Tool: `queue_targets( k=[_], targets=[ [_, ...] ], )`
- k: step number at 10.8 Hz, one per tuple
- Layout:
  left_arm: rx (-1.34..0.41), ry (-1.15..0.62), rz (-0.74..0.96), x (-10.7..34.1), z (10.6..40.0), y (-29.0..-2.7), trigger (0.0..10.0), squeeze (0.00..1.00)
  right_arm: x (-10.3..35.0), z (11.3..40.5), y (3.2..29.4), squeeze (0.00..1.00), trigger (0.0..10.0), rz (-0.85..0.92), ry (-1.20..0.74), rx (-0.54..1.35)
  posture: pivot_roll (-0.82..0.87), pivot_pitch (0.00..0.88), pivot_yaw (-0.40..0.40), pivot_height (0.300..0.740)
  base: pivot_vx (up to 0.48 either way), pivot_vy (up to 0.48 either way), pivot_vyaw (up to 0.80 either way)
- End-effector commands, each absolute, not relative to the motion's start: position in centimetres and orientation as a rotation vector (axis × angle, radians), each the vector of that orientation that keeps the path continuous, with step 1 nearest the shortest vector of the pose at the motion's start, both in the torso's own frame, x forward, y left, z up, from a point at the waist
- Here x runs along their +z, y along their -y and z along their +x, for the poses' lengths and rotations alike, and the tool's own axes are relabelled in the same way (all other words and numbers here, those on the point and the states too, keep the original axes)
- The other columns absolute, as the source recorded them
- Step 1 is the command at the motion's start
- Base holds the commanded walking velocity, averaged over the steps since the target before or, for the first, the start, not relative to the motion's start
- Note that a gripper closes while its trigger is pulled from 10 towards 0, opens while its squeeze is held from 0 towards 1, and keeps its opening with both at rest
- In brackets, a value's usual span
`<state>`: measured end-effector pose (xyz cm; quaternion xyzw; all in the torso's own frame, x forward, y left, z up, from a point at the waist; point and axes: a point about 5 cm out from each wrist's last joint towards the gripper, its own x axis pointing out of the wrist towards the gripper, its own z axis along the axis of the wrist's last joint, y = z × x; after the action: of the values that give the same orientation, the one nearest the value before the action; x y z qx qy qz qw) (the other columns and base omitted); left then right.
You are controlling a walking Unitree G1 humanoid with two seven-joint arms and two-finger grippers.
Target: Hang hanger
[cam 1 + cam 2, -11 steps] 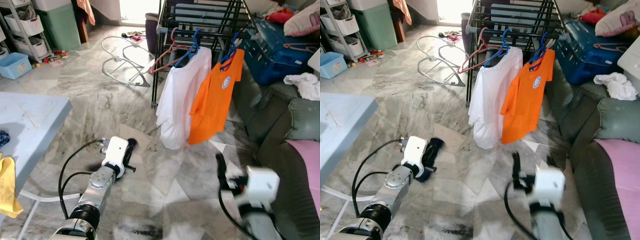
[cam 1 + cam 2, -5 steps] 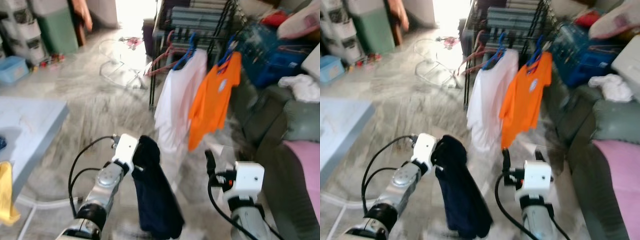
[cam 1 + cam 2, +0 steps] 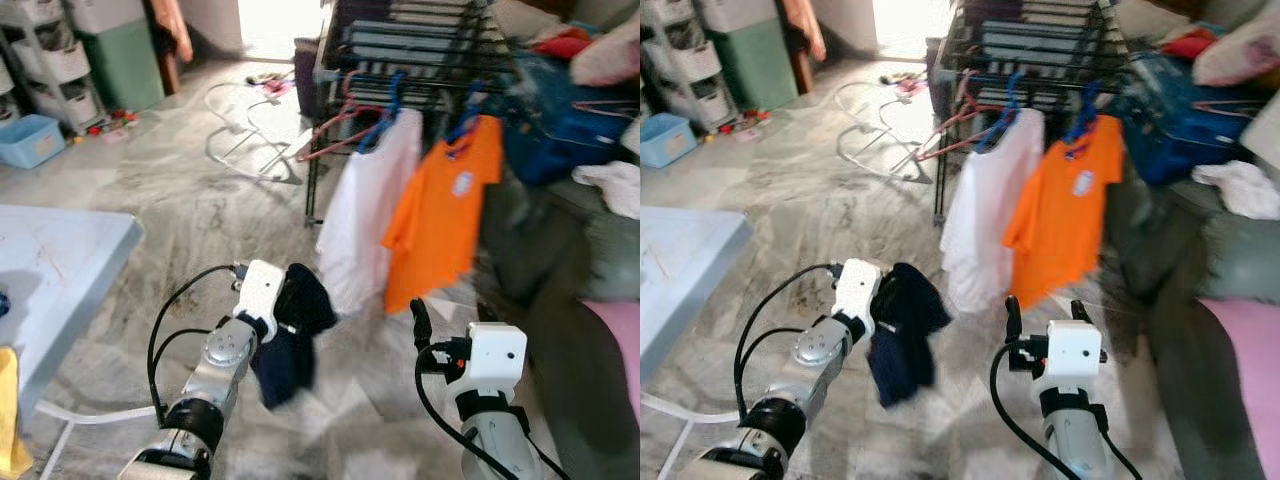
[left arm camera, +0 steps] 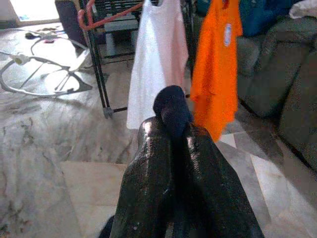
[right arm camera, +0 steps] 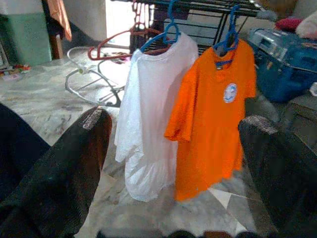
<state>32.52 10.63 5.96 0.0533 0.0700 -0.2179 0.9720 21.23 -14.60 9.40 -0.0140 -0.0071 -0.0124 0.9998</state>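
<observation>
While our left gripper pinches a dark navy garment between pressed-together fingers, the cloth dangles short of the drying rack. Whether a hanger sits inside it, we cannot tell. Our right gripper stands spread wide, facing the white shirt and orange shirt hung on that rack.

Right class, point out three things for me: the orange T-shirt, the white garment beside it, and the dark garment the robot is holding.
orange T-shirt (image 3: 445,210): left eye view, middle of its front.
white garment (image 3: 365,210): left eye view, middle of the cloth.
dark garment (image 3: 290,335): left eye view, the bunched cloth just past the left gripper.
</observation>
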Motion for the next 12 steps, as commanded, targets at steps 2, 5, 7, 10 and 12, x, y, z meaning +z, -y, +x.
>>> queue_targets(
  k=[2,5,7,10,12],
  targets=[
    [-0.448,-0.118,0.104,6.76,32.98,-10.29,10.0,0.00,9.27,21.29,14.58,0.00,10.0,-0.024,0.010,-0.034,-0.07,0.000,-0.038,0.740,0.411,0.246,0.00],
    [-0.460,-0.113,0.108,6.90,33.03,-10.10,10.0,0.00,9.25,21.67,14.25,0.00,10.0,-0.028,0.007,-0.018,-0.07,0.000,-0.031,0.740,0.410,0.246,0.00],
    [-0.457,-0.121,0.109,6.87,33.08,-10.20,10.0,0.00,9.26,21.75,14.12,0.00,10.0,-0.027,0.008,-0.016,-0.07,0.000,-0.028,0.740,0.412,0.244,0.00],
    [-0.471,-0.125,0.115,6.78,33.01,-9.88,10.0,0.00,9.16,21.66,14.12,0.00,10.0,-0.029,0.006,-0.017,-0.08,0.000,-0.023,0.740,0.346,0.333,0.00],
    [-0.483,-0.127,0.119,6.70,32.89,-9.80,10.0,0.00,9.12,21.52,13.98,0.00,10.0,-0.030,0.004,-0.019,-0.08,0.000,-0.019,0.740,0.349,0.330,0.00]
  ],
)
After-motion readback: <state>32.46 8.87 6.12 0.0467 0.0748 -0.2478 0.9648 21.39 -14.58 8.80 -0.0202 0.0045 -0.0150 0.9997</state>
